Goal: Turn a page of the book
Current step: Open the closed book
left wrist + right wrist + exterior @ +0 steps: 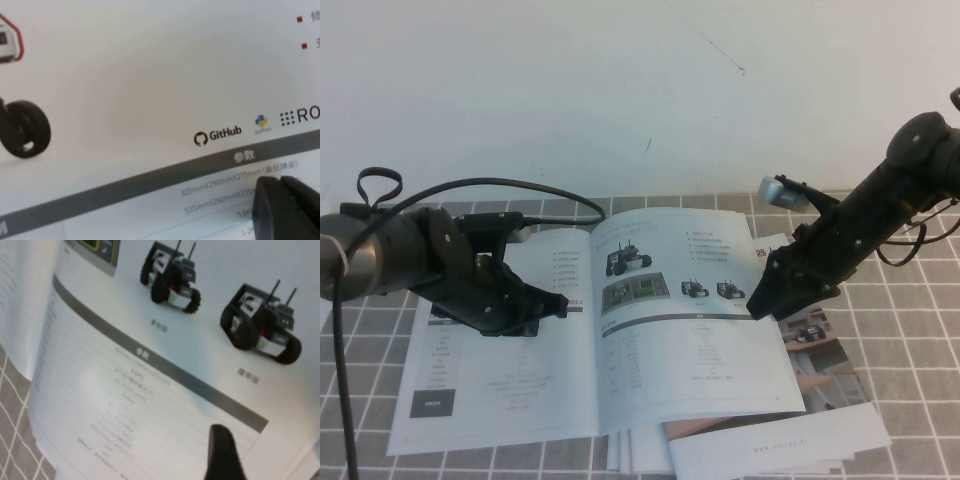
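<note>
The large thin white glossy stapled booklet [600,330] lies open and flat on the grey tiled worktop [910,320], its spine running from near to far roughly midway between my two arms. The thin glossy right-hand leaf [695,320], printed with black wheeled-robot photos over a spec table, spreads from the spine toward my right arm, and its free outer edge lies directly under my right gripper [760,305]. That edge, parallel to the spine, is what the coming turn depends on: I judge the right arm to be the nearer one for lifting it and sweeping it leftward over the spine.

My right gripper hangs low over the leaf's right margin, beside the robot photos; only one dark fingertip [222,450] shows in the right wrist view, so I cannot tell how wide it stands. My left gripper [555,305] sits low over the left-hand page, close to the spine, with its dark fingers [285,205] seemingly drawn together.

Beneath the booklet, on its near right side, lie a brochure with a brown room photo [820,360] and loose white sheets [780,450]. The paper looks slick and limp.
</note>
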